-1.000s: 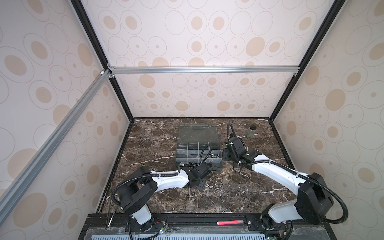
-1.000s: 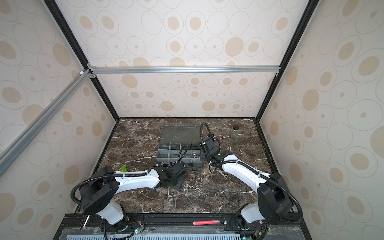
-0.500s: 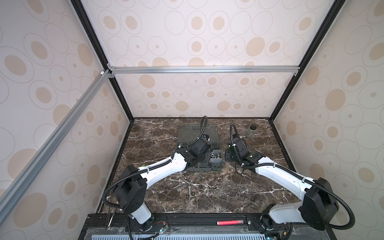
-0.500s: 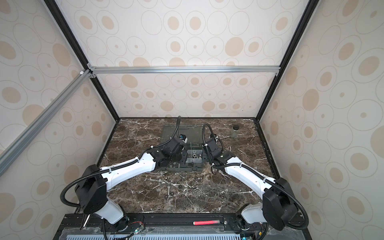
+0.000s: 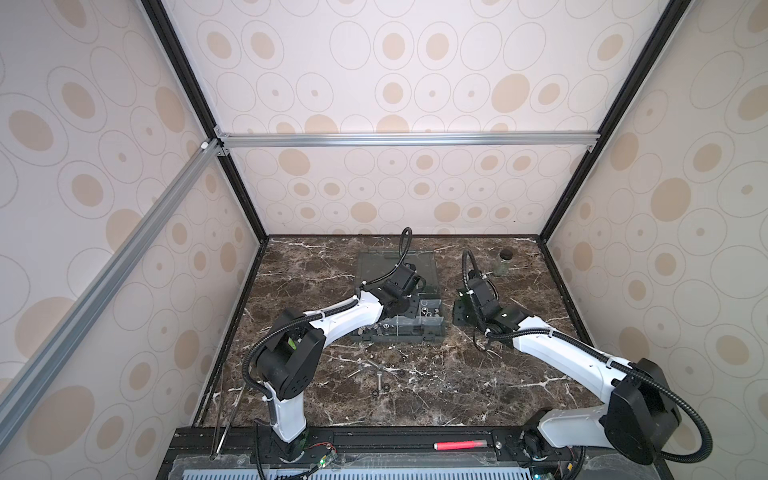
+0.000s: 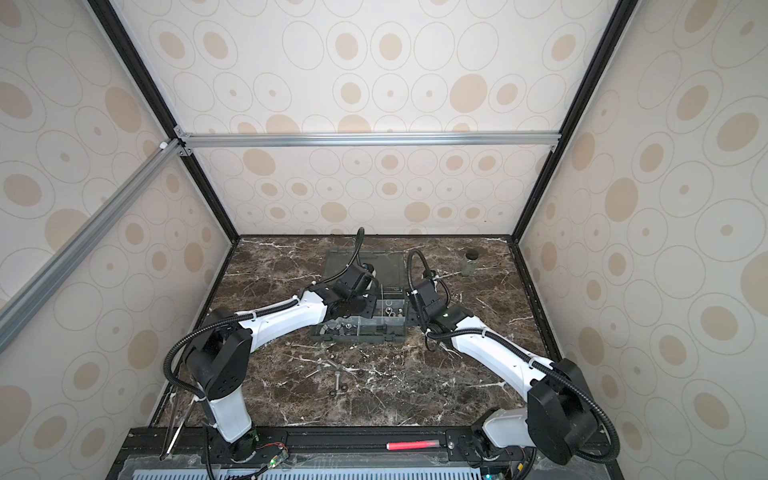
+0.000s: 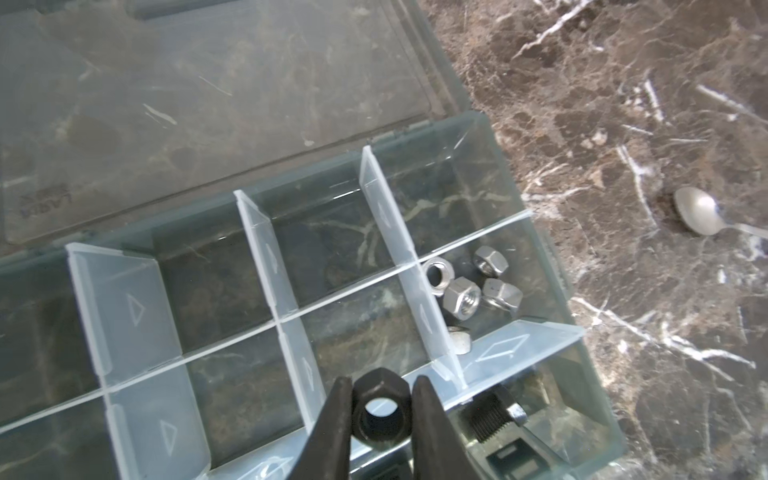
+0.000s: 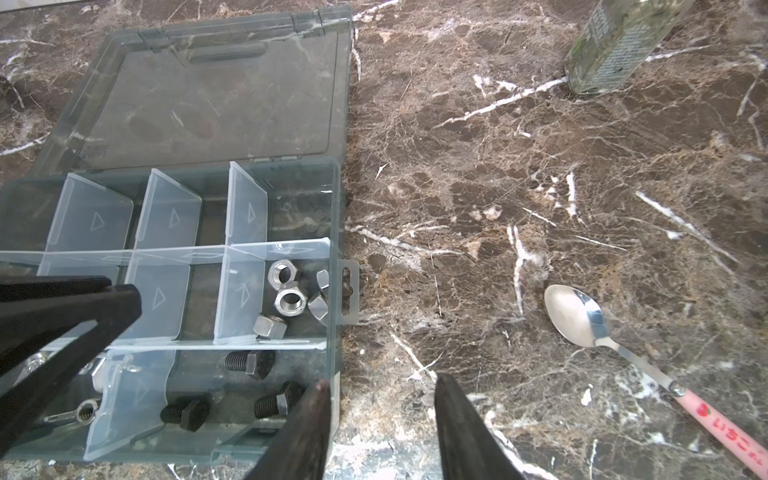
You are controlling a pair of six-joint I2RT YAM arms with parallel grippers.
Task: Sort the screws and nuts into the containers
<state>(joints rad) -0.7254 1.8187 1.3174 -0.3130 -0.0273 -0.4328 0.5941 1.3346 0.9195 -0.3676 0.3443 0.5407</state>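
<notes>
The left gripper point(image 7: 382, 380) is clamped on a black nut point(image 7: 380, 411), holding it above the box point(image 7: 540, 249), over a divider beside the compartment of silver nuts point(image 7: 461, 297). Black screws point(image 8: 249, 363) lie in the neighbouring corner compartment. The right gripper point(image 8: 381, 381) stands parted with nothing between its jaws, over the table point(image 8: 498, 208) just beside the box's side wall, with a spoon point(image 8: 575, 316) near. In a top view, loose screws point(image 5: 380, 376) and rings point(image 5: 386, 387) lie on the table in front of the box.
</notes>
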